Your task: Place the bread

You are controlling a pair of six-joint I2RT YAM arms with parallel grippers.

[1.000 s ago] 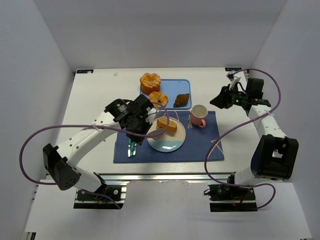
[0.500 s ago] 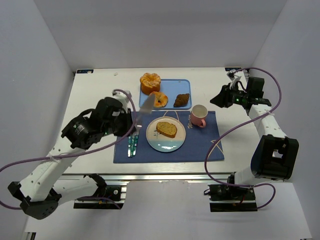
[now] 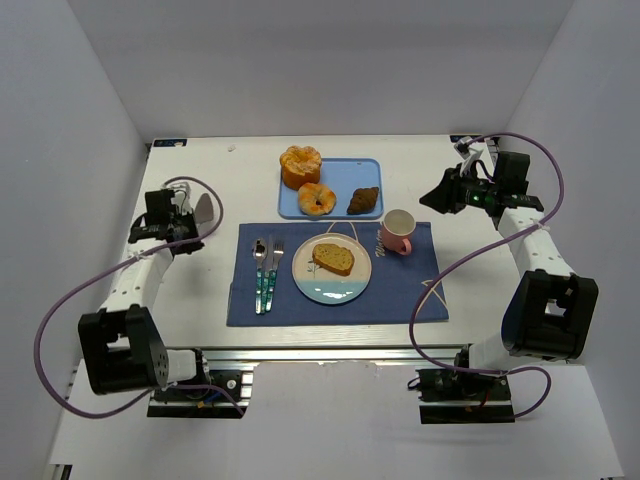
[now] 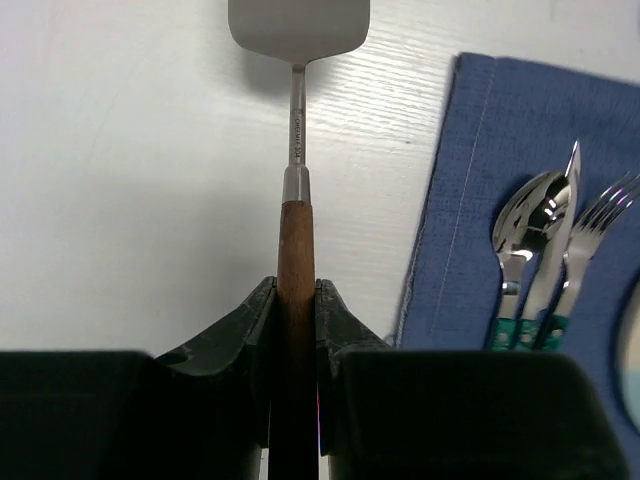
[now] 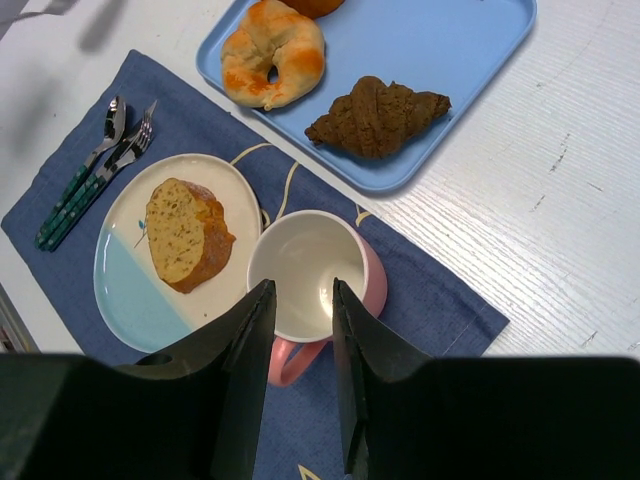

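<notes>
**Bench contents: bread lying on the plate**

1. Bread point(image 3: 335, 259): one oval slice, golden crumb and browner crust. It lies flat on the plate point(image 3: 322, 291), towards its far side, about midway between the left and right edges of the bench point(image 3: 200, 290). Neither tool touches it.
2. Plate: round, white with a pale blue portion. It sits on a blue placemat point(image 3: 400, 290) near the front edge.
3. Cutlery point(image 3: 265, 268): spoon, knife and fork with green handles, side by side on the placemat just left of the plate.
4. Pink mug point(image 3: 397, 232): upright and empty, on the placemat just right of the plate, at its far side.
5. Blue tray point(image 3: 342, 176): lies beyond the placemat, towards the back edge. It carries a glazed donut point(image 3: 316, 198) and a dark brown pastry point(image 3: 364, 200). An orange pastry point(image 3: 300, 165) sits at its far left corner.
6. Left tool point(image 4: 297, 300): near the left edge, well apart from the plate. It is clenched on the wooden handle of a spatula point(image 4: 297, 150), whose metal blade points away over bare bench.
7. Right tool point(image 5: 297, 300): near the far right corner, raised. Its jaws stand a narrow gap apart and grasp nothing.
</notes>
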